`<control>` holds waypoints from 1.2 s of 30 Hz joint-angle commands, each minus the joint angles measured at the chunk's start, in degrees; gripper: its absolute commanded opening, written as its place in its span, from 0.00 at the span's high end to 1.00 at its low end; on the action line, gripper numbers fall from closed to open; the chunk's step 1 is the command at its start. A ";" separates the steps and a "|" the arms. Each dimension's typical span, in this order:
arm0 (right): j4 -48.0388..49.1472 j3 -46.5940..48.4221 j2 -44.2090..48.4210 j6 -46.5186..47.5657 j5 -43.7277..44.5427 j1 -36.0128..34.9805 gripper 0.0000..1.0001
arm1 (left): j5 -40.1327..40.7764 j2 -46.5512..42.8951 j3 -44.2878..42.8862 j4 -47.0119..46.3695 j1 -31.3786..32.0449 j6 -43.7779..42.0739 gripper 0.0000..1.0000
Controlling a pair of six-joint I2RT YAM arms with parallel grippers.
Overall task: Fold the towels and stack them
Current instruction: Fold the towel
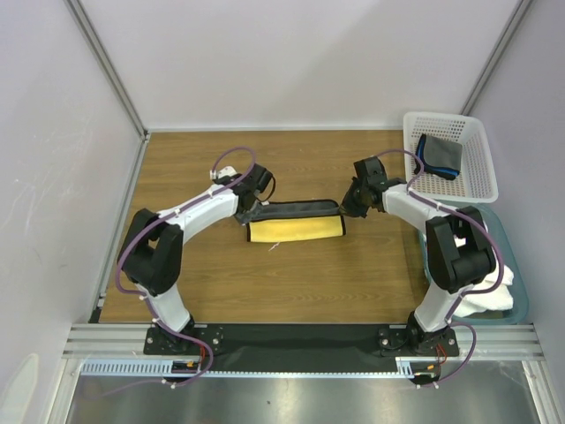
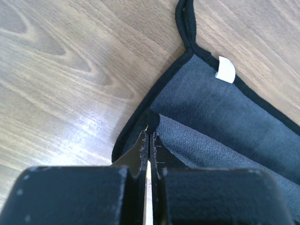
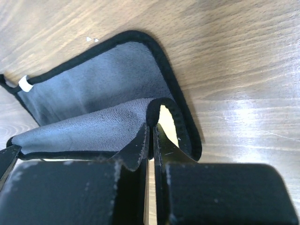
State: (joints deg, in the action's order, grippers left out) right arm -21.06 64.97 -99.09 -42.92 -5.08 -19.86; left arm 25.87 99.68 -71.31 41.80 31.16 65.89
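Both ends of the yellow towel (image 1: 296, 229) are pinched: the left gripper (image 2: 149, 129) clamps one dark-edged fold, the right gripper (image 3: 152, 123) the other, the cloth lying stretched between their fingers (image 3: 133, 150) on the table (image 1: 353, 274).

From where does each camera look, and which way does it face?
Top external: above and behind, facing down on the wooden table and yellow, grey-backed cloth towel; both arms show.
Left wrist: on the left wrist, facing down past the left claw, shut on the towel's edge.
Right wrist: likewise, right claw, opposite end.
Shared: the towel.
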 commanded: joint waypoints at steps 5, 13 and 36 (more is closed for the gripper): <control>0.93 1.65 -1.19 1.17 1.39 0.87 1.00 | 3.93 1.66 -1.38 0.03 -1.54 -1.82 1.00; 1.55 2.97 -3.04 1.08 1.83 1.05 1.00 | 3.66 3.33 -1.29 -2.95 -2.07 -2.69 1.00; 1.99 4.46 -2.60 0.81 2.53 2.28 1.00 | 5.60 3.07 -1.29 -4.98 -3.12 -3.48 1.00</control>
State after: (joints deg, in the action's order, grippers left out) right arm -18.96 67.09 -104.36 -42.96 -5.30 -18.83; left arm 26.87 104.68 -71.42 35.31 29.54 64.01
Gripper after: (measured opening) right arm 0.033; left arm 0.011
